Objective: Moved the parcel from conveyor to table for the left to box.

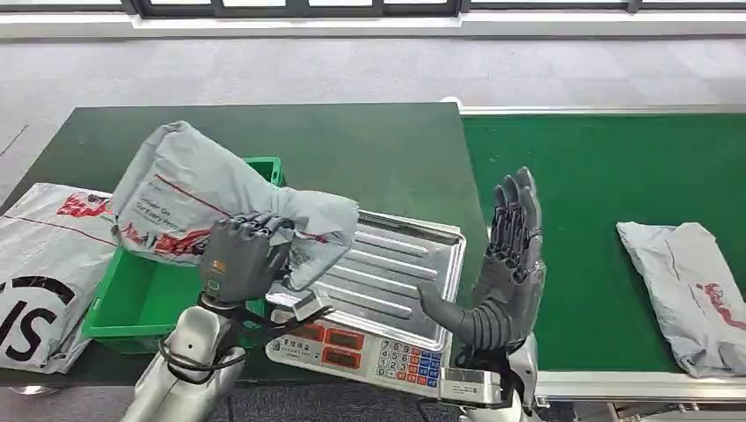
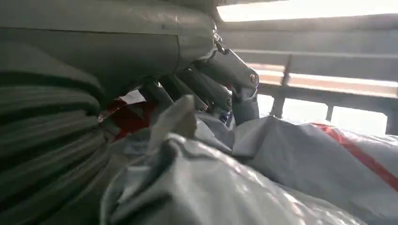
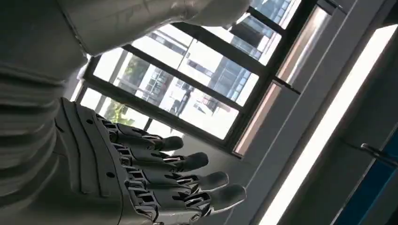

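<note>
My left hand [image 1: 239, 257] grips a grey plastic parcel [image 1: 202, 198] with red printing, holding it in the air above the green box [image 1: 145, 294] and the edge of the scale's metal tray [image 1: 396, 264]. Up close in the left wrist view, the fingers [image 2: 225, 75] curl over the crumpled grey parcel [image 2: 263, 168]. My right hand [image 1: 506, 268] stands upright with fingers straight and apart, holding nothing, between the tray and the conveyor [image 1: 607, 176]. The right wrist view has that hand [image 3: 155, 183] spread against windows. A second grey parcel [image 1: 691, 290] lies on the conveyor at the right.
A scale with a keypad [image 1: 387, 356] sits at the table's near edge under the tray. A large white printed bag [image 1: 44, 264] lies left of the green box. The dark green table [image 1: 352, 149] stretches behind.
</note>
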Motion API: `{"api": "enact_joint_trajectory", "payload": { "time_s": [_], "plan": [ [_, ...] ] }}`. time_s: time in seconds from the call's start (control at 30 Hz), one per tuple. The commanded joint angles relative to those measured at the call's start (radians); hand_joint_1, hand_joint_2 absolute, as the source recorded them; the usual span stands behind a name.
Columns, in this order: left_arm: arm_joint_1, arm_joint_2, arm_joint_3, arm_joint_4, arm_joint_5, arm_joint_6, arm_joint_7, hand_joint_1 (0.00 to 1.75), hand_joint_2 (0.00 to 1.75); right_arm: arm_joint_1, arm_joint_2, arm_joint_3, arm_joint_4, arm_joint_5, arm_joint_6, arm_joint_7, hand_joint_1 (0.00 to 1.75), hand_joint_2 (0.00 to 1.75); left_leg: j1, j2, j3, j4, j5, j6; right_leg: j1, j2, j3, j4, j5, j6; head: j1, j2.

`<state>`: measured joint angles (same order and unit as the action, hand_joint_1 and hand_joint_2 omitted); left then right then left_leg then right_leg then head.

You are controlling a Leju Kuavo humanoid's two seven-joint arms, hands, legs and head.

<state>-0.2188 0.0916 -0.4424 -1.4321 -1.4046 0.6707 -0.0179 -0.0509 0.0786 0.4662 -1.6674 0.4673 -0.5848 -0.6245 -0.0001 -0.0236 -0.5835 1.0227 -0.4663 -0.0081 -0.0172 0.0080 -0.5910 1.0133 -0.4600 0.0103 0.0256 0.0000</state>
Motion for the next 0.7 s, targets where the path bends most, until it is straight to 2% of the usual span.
{"api": "enact_joint_trajectory", "payload": {
  "time_s": [0.03,0.37,0.6,0.7],
  "plan": [
    [0.044,0.013,0.160,-0.007,0.010,0.027,0.002,1.75,1.75,-0.014,-0.044,0.040,0.051,-0.016,-0.009,-0.001,0.00,1.75,0.001,0.004,0.001,-0.002,0.001,-0.001,0.002,0.002,0.001,-0.003,0.002,-0.001,0.000,0.000],
    [-0.013,-0.008,0.249,0.211,0.175,-0.025,-0.072,1.75,1.75,-0.024,-0.055,0.059,0.068,-0.038,-0.013,-0.003,0.00,1.75,0.000,0.002,0.002,-0.003,0.001,-0.001,0.001,0.000,0.002,-0.003,0.001,-0.001,0.000,0.000],
    [-0.084,-0.017,0.325,0.437,0.009,-0.018,0.023,1.75,1.75,-0.070,-0.054,0.077,0.091,-0.050,-0.003,0.013,0.00,1.75,0.000,0.002,0.002,-0.002,0.001,-0.001,0.001,0.000,0.002,-0.002,0.001,-0.001,0.000,0.000],
    [-0.096,-0.016,0.330,0.463,0.008,-0.007,0.017,1.75,1.75,-0.070,-0.054,0.078,0.092,-0.051,-0.004,0.014,0.00,1.75,0.000,0.001,0.001,-0.001,0.001,0.000,0.001,-0.001,0.001,-0.001,0.001,-0.001,0.000,0.000]
  ]
}}
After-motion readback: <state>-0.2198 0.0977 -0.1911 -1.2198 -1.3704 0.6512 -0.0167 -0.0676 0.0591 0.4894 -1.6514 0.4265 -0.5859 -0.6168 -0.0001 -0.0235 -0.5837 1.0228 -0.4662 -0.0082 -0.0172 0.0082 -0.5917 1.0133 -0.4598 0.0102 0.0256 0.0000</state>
